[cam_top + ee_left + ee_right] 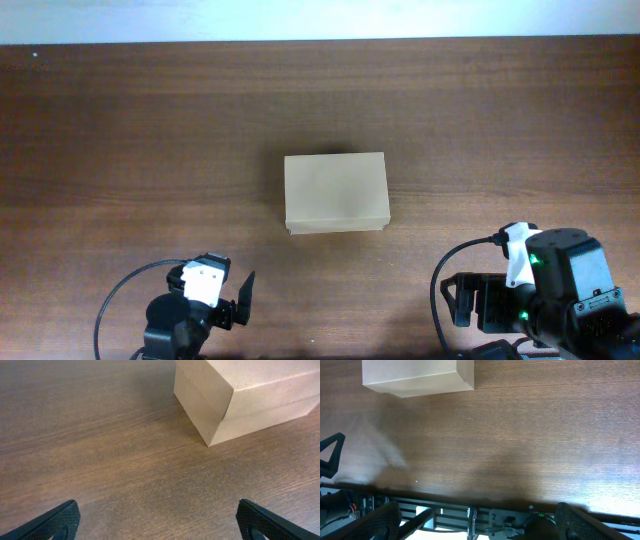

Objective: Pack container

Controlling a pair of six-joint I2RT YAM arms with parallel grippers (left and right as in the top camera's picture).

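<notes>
Container [335, 191] lid down, alone mid-table [120, 120] | left end effector [157, 520] & right end effector [475, 520] agape, empty, near edge | looks packed or unstarted, can't tell.

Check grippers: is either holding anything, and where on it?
Nothing held. Left gripper and right gripper are open and empty, both clear of the closed container.

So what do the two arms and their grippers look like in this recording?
Both are black. The left gripper has a white block on its wrist, dark flat fingers and a looping black cable. The right gripper has a bulkier black housing with a white part, green lights and its own black cable.
</notes>
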